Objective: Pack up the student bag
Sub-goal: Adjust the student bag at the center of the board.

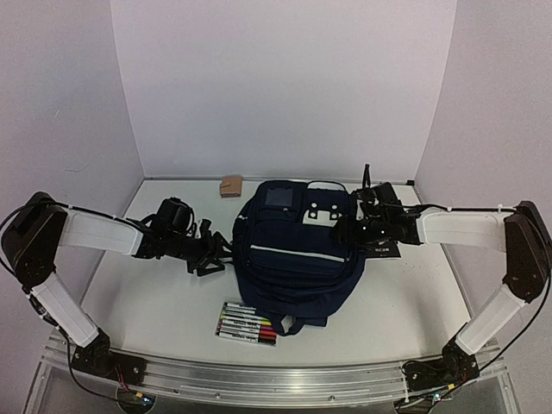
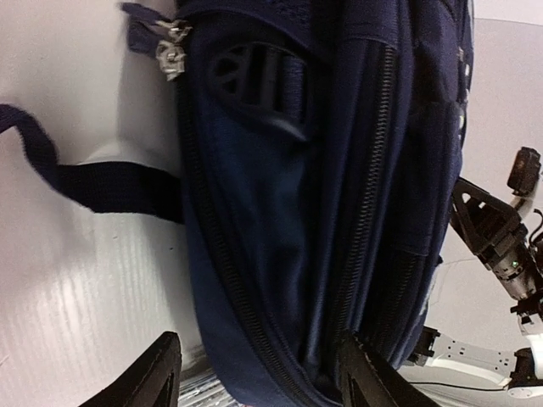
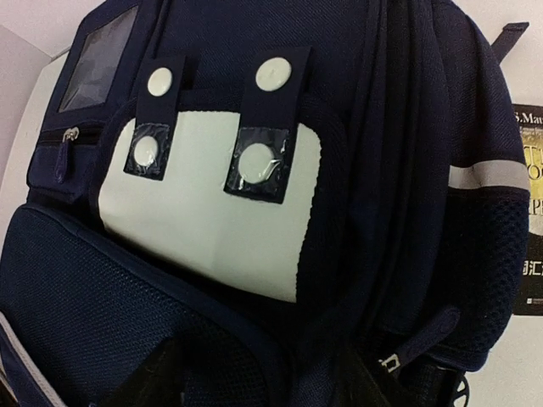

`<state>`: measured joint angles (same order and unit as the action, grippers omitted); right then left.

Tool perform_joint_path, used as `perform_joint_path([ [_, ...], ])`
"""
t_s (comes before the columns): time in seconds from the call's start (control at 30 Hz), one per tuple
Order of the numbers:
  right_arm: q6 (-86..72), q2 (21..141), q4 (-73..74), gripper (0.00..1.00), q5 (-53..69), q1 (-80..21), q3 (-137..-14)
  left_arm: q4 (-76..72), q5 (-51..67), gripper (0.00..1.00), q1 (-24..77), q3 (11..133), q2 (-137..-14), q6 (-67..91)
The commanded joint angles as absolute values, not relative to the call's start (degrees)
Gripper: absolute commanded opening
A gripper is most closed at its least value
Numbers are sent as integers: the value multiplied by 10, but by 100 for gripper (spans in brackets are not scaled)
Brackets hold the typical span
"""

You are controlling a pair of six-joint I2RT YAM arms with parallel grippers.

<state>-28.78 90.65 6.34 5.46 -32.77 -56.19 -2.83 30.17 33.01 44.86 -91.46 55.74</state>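
The student bag (image 1: 293, 267), navy blue with white piping, lies flat in the middle of the table. My left gripper (image 1: 214, 253) is at its left side, low on the table. In the left wrist view the left gripper (image 2: 259, 377) is open. One finger (image 2: 157, 373) is over bare table and the other (image 2: 365, 373) rests against the bag's zippered side (image 2: 280, 186). My right gripper (image 1: 345, 228) sits on the bag's upper right. Its dim fingers stand apart over dark mesh and a fabric fold (image 3: 259, 381), below a white panel (image 3: 212, 220) with round fasteners.
A pack of coloured markers (image 1: 248, 323) lies in front of the bag. A small brown box (image 1: 230, 185) sits at the back wall. A black book (image 1: 384, 248) lies by the bag's right side. A loose navy strap (image 2: 93, 186) trails across the table.
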Motion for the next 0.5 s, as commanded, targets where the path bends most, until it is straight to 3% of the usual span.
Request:
perform_joint_path([
  [0.0,-302,920,33,51,81,-329,-556,-118,323,57,341,459,-947,593],
  [0.17,-307,921,30,28,109,-330,-542,-161,340,28,346,457,-994,621],
  [0.37,-316,909,15,1,152,-330,-513,-149,324,4,346,463,-999,607],
  [0.47,-322,893,11,0,174,-334,-498,-117,304,0,345,490,-1001,569],
])
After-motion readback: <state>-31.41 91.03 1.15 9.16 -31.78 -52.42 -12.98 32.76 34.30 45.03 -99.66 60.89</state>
